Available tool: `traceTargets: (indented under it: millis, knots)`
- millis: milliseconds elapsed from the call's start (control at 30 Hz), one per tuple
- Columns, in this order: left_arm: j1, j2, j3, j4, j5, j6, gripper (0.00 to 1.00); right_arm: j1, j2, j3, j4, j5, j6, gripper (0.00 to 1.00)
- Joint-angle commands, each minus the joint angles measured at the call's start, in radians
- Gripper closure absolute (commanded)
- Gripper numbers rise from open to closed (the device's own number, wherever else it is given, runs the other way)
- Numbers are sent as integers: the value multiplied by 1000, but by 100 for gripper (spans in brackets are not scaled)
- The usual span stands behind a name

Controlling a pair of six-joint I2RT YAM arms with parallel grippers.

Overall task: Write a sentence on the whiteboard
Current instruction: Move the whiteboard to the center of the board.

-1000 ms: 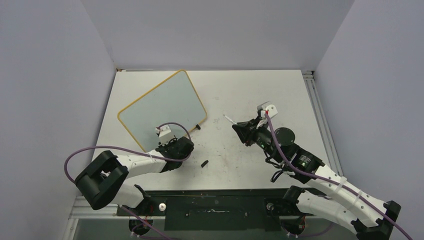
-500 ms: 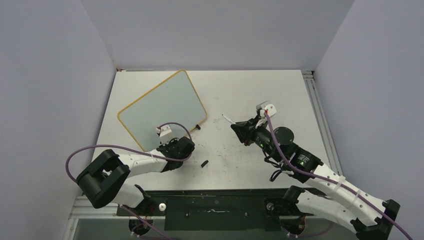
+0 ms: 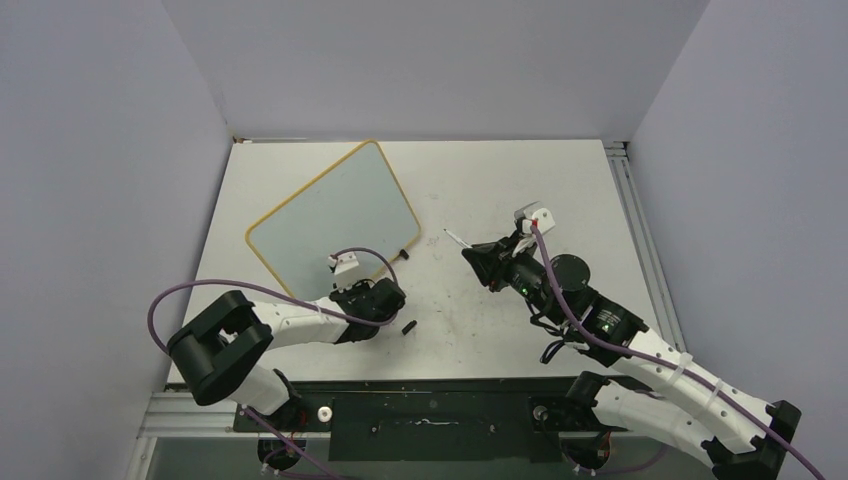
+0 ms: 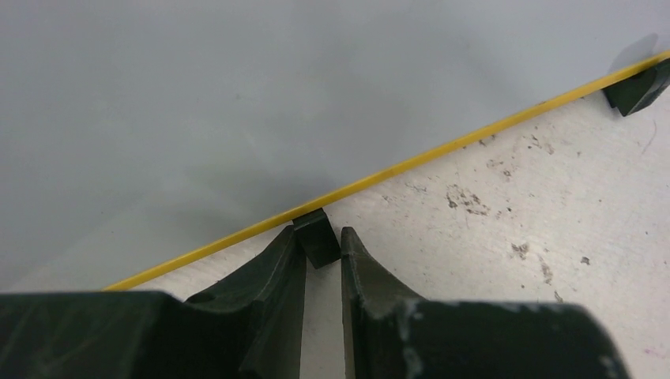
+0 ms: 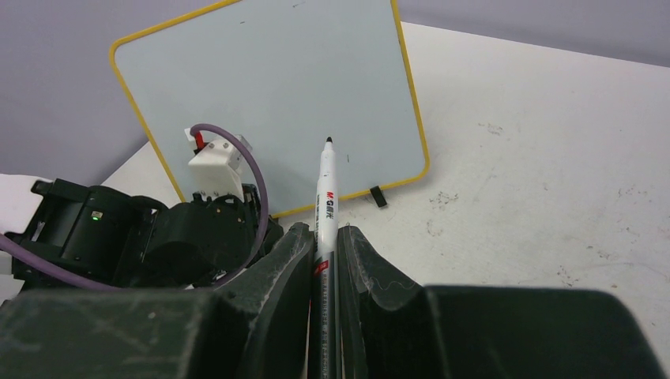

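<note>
Left gripper [image 4: 322, 237], low over the tabletop [image 4: 513, 237], pinches the whiteboard's [image 4: 237, 118] black foot [image 4: 316, 243]; raised right gripper [image 5: 325, 233] clamps a marker [image 5: 327, 181].

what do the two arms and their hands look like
The left arm and right arm have white links with chunky black joints. A purple cable loops along each. Each wrist carries a small white block with a red mark. The left hand and right hand have two dark, scuffed, tapered fingers.

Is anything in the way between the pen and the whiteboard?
Nothing visible. Only bare table lies between the pen and the whiteboard. The left arm sits at the board's near edge, off to the side.
</note>
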Motion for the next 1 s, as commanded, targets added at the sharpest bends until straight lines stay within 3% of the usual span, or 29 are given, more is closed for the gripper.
traceTargets:
  millis: [0, 967]
  knots:
    - [-52, 5, 65, 15, 37, -28, 99, -3, -26, 22, 53, 7, 16, 95]
    - [-217, 97, 157, -6, 38, -43, 100, -4, -26, 18, 64, 21, 28, 95]
